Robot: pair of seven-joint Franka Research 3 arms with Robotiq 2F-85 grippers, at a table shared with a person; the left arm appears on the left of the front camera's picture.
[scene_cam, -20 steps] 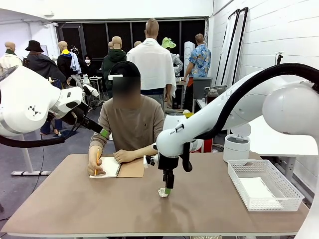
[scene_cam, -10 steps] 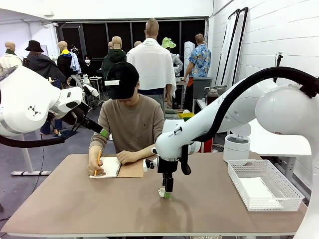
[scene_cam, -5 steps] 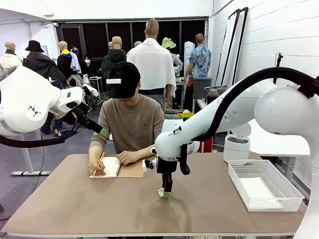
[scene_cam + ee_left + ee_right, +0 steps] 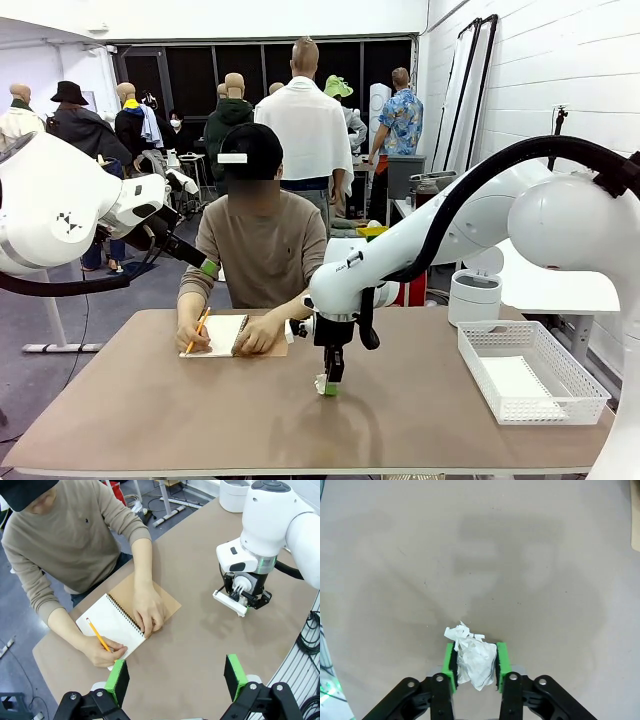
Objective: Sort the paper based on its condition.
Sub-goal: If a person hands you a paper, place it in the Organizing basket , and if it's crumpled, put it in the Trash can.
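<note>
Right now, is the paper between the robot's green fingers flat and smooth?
No, the paper between the right gripper pads is crumpled into a wad.

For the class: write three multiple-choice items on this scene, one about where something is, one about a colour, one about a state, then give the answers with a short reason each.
1. Where is the white plastic mesh basket?
A. On the brown table, at the robot's right
B. On the floor
C. In the person's lap

2. What colour are the pads of the left gripper?
A. Red
B. Green
C. Blue

3. What state is the white paper in the right gripper in?
A. Flat and smooth
B. Folded into a neat square
C. Crumpled into a wad

Answers:
1 A: in the front view the basket stands on the table's right end.
2 B: the left wrist view shows two green pads, set wide apart.
3 C: the right wrist view shows a crinkled, ragged wad between the two pads.
</note>
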